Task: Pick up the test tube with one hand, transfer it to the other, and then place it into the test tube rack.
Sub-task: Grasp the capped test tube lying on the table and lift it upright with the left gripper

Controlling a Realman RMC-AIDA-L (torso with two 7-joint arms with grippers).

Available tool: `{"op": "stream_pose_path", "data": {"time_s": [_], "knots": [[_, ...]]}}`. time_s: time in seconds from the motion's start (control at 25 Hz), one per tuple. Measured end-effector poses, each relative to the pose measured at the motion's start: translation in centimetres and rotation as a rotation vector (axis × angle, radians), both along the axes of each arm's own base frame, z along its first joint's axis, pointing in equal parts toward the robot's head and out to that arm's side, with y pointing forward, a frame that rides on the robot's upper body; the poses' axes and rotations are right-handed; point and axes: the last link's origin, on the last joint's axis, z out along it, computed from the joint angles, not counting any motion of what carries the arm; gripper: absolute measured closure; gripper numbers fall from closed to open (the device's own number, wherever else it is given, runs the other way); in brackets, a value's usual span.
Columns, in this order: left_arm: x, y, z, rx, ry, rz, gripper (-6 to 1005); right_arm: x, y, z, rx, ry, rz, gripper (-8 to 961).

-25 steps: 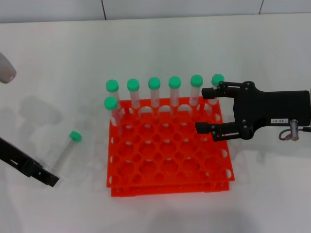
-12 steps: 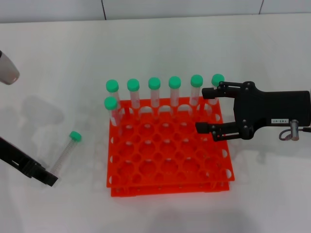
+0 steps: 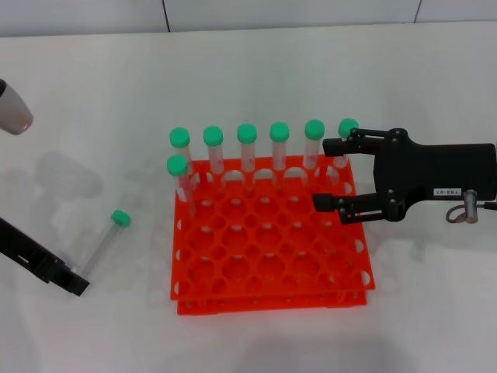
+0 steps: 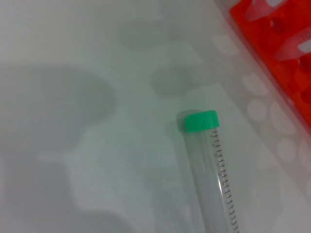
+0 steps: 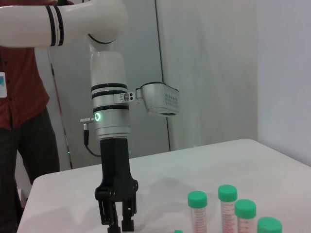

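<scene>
your right pincer [image 3: 328, 175] is black with a white label; your left pincer [image 5: 116, 224] is black on a silver-white, black-banded arm.

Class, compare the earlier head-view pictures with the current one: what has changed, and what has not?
The left gripper has closed slightly around the lying test tube, without taking hold of it. The tube, the test tube rack and the open right gripper over the rack stayed put.

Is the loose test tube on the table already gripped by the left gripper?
No. The test tube lies flat on the table, with the left gripper around its lower end, not yet gripping it.
</scene>
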Motion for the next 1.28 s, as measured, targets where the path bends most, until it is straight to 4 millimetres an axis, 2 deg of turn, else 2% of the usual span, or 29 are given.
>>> {"op": "stream_pose_path", "data": {"time_s": [1.04, 1.28], "knots": [[-0.03, 0.30, -0.18, 0.000, 0.027, -0.009, 649, -0.08, 0.28, 0.02, 0.011, -0.004, -0.001, 116], [-0.06, 0.39, -0.13, 0.007, 0.030, -0.008, 732, -0.12, 0.30, 0.02, 0.011, -0.004, 0.001, 118]]}}
